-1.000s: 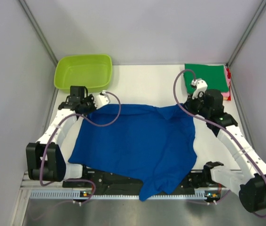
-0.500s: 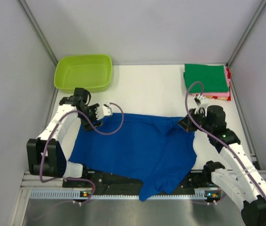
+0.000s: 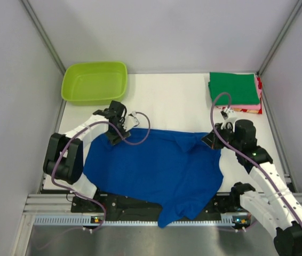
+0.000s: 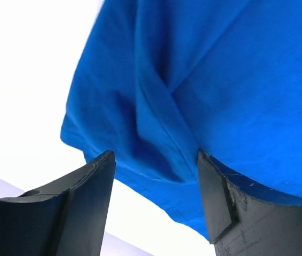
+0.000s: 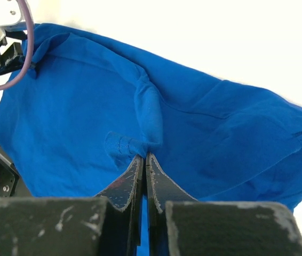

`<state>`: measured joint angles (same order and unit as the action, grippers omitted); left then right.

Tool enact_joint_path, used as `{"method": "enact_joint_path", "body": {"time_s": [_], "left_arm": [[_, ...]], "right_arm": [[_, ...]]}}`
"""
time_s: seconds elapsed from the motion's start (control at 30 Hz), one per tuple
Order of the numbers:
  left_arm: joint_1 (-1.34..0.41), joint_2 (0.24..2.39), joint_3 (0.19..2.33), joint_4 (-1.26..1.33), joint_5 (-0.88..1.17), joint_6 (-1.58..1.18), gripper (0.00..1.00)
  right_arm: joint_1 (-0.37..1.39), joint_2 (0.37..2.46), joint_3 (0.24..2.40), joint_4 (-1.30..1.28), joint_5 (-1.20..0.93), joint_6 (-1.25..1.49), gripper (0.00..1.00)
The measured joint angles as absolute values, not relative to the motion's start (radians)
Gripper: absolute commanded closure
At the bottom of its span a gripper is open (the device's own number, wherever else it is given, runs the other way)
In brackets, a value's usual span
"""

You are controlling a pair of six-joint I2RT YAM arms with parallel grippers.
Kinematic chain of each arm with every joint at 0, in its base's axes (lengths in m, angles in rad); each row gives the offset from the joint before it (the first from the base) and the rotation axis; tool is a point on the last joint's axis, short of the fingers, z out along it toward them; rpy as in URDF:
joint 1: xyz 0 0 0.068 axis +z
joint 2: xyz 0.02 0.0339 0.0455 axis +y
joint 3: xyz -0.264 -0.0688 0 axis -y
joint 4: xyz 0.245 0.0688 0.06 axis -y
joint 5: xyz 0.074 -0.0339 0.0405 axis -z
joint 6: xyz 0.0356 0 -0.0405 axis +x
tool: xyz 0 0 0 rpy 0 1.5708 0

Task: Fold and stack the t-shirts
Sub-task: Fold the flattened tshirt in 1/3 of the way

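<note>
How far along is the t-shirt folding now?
Done: a folded stack, green shirt on top, at the far right corner. In hand: the blue shirt lies spread; the right tool is shut on a pinch of it, the left tool open at its far edge. Left: fold it and stack it.

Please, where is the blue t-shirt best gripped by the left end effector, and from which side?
Probably the far-left corner of the blue t-shirt, on the raised fold beside its edge. Come from above: the open left end effector straddles that ridge, and the right end effector pinches the opposite far corner.
</note>
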<state>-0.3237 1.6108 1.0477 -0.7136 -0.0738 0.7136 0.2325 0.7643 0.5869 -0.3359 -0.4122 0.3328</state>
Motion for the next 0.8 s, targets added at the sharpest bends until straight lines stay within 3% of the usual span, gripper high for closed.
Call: {"method": "enact_joint_path", "body": {"time_s": [0.1, 0.27, 0.5, 0.8], "left_arm": [[-0.321, 1.611, 1.031, -0.678, -0.133, 0.681, 0.49], [-0.315, 1.612, 1.004, -0.674, -0.181, 0.673, 1.00], [-0.228, 1.611, 1.028, -0.662, -0.259, 0.751, 1.00], [-0.187, 1.581, 1.248, -0.514, -0.358, 0.958, 1.00]], "right_arm": [[0.233, 0.764, 0.587, -0.337, -0.401, 0.331, 1.00], [0.233, 0.764, 0.587, -0.350, -0.344, 0.324, 1.00], [0.231, 0.779, 0.629, -0.391, -0.229, 0.296, 1.00], [0.220, 0.915, 0.852, -0.375, -0.124, 0.218, 1.00]]}}
